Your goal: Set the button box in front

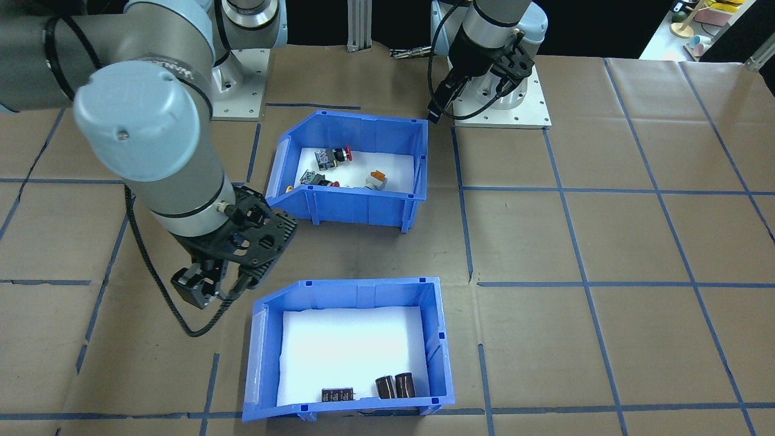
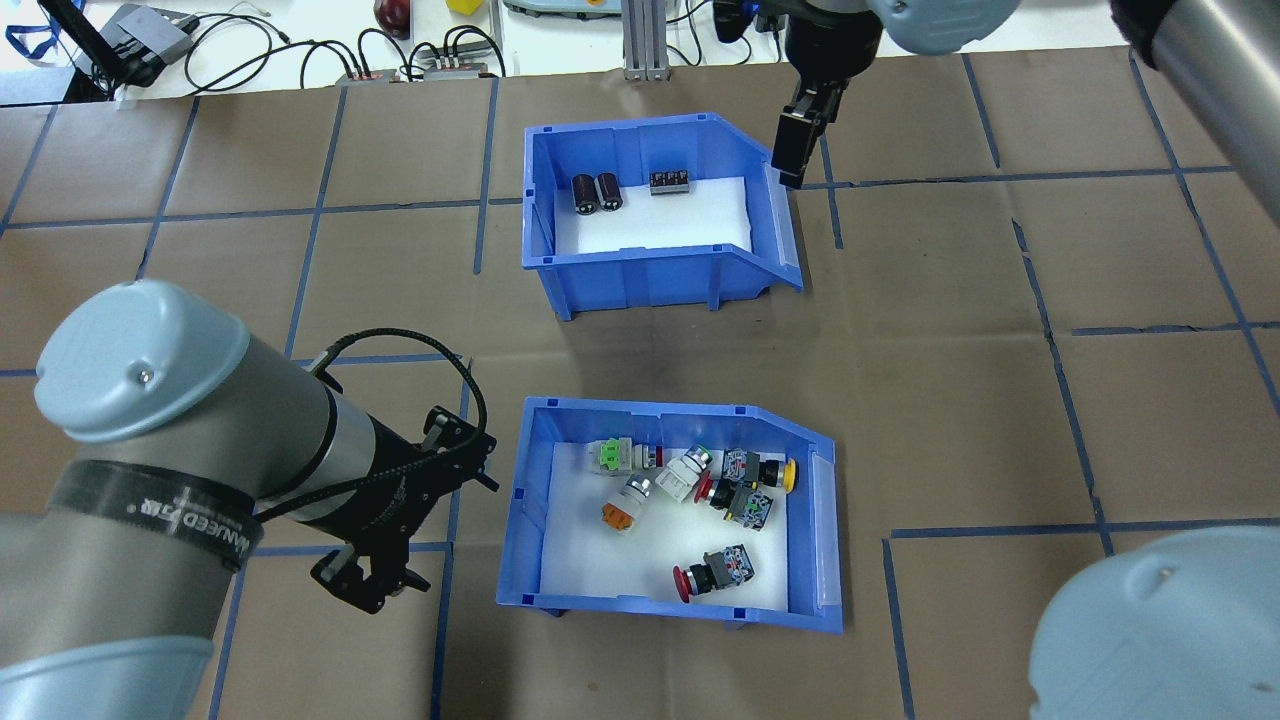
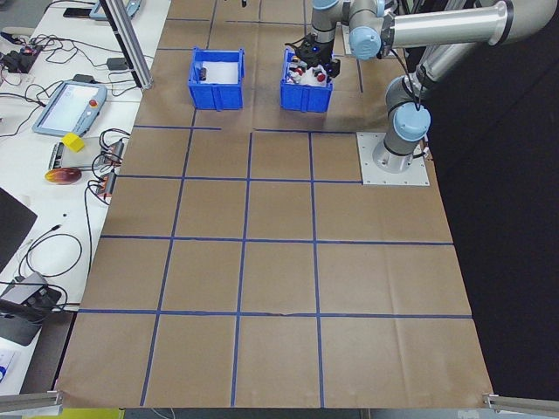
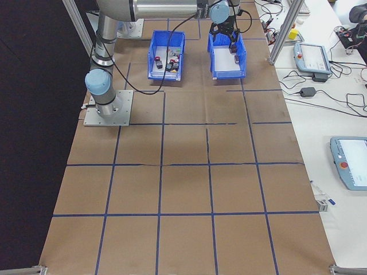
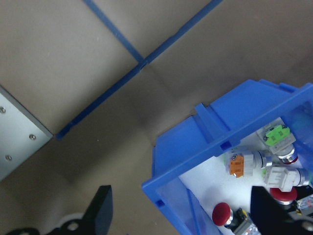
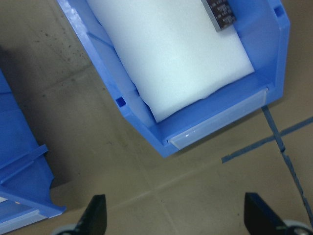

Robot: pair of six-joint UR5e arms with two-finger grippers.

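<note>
Two blue bins: the button box (image 2: 668,515) sits on the worktop nearest me, just right of my left gripper (image 2: 372,585), jaws wide and empty; my right gripper (image 2: 795,150), jaws also wide, hovers by the far bin (image 2: 655,205).

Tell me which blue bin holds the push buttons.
The bin nearer the robot, beside the left gripper: it holds switches with red, yellow, orange and green caps. The far bin holds only dark cylinders and a black block.

Bright even overhead light, soft shadows beneath bins; white lining overexposed, wrist views slightly soft
</note>
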